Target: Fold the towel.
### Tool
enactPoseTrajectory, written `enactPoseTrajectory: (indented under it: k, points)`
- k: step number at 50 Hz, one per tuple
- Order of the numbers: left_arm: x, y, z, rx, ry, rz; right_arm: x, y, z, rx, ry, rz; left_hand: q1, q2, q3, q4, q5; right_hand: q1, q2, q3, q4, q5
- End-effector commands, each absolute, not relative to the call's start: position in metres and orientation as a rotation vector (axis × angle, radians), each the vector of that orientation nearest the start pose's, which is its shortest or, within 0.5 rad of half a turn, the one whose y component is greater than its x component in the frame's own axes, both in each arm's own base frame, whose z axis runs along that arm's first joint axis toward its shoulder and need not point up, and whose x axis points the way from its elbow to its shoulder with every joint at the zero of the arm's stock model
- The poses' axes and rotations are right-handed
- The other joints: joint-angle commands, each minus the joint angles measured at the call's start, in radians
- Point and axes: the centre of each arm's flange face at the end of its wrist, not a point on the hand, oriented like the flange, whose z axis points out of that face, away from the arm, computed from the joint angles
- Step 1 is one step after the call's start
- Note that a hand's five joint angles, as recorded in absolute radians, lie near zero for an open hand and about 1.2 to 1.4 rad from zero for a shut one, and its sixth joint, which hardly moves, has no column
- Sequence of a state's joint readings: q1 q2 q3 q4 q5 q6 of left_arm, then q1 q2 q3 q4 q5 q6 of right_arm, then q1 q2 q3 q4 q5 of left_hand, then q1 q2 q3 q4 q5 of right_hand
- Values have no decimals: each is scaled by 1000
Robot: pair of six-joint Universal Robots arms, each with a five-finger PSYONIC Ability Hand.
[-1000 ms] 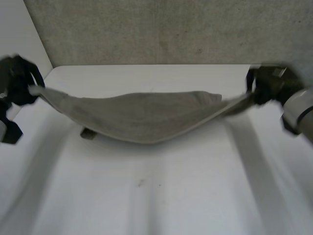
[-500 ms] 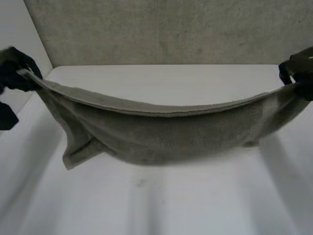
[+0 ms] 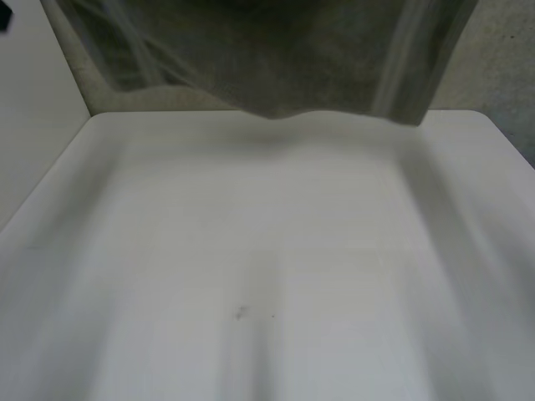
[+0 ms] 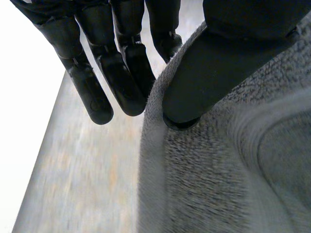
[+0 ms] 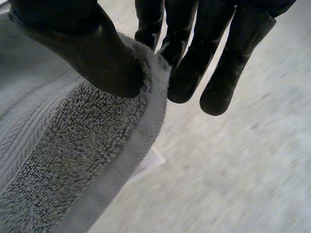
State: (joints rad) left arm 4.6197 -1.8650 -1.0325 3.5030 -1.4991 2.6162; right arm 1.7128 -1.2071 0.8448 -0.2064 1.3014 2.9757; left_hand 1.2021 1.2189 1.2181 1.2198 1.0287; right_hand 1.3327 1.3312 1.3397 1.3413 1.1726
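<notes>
The grey towel (image 3: 276, 58) hangs in the air above the far end of the white table (image 3: 267, 251), its lower edge just over the table's far rim. In the left wrist view my left hand (image 4: 214, 63) pinches the towel's (image 4: 218, 165) edge between thumb and fingers. Its fingers (image 4: 121, 73) lie straight behind the cloth. In the right wrist view my right hand (image 5: 87, 48) pinches the opposite edge of the towel (image 5: 68, 145), thumb on the terry face and fingers (image 5: 218, 68) behind it.
A grey speckled wall (image 3: 493, 67) stands behind the table. A pale wall (image 3: 33, 125) runs along the table's left side. A small dark speck (image 3: 241, 312) marks the tabletop near the front.
The towel has gone up from a sagging span low over the table to high at the far end. Both hands rose out of the head view with it.
</notes>
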Motion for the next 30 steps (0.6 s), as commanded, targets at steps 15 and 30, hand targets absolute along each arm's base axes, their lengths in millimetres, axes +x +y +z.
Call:
enactPoseTrajectory:
  k: [15,30]
  points:
    - [-116,-370,155,93,-2135,1972,208,-307,161,-1553,2125,-1685,194,177,178,176,193,64,65,57,55,49]
    - [-131,-328,139,-322,-2126,1860,198,-283,160,-1275,2222,-1579,-419,-436,-435,-436,-420,64,65,57,55,49]
